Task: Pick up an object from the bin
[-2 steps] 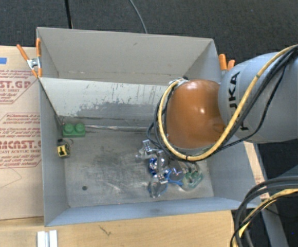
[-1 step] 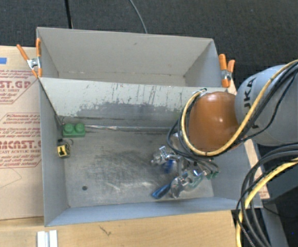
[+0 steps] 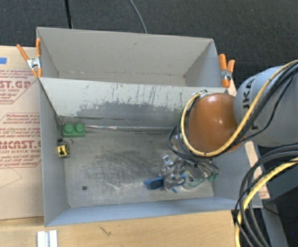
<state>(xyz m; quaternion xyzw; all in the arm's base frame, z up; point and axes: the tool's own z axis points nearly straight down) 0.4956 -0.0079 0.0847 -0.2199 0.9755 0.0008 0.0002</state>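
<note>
My gripper (image 3: 175, 171) hangs low over the bin floor near the front right, under the arm's orange cover. A small blue thing (image 3: 153, 183) lies on the floor at its left side, touching or nearly touching it; I cannot tell which. Whether anything sits inside the gripper is hidden by its own metal parts and cables. A green two-stud brick (image 3: 73, 129) rests far off at the back left, against the bin's wall. A little in front of the brick lies a small yellow and black thing (image 3: 62, 150).
The arm and its looped cables reach in over the bin's right wall and cover the right corner. The gripper is close to the front wall and the right wall. The scuffed grey floor stretches between the gripper and the two things at the left.
</note>
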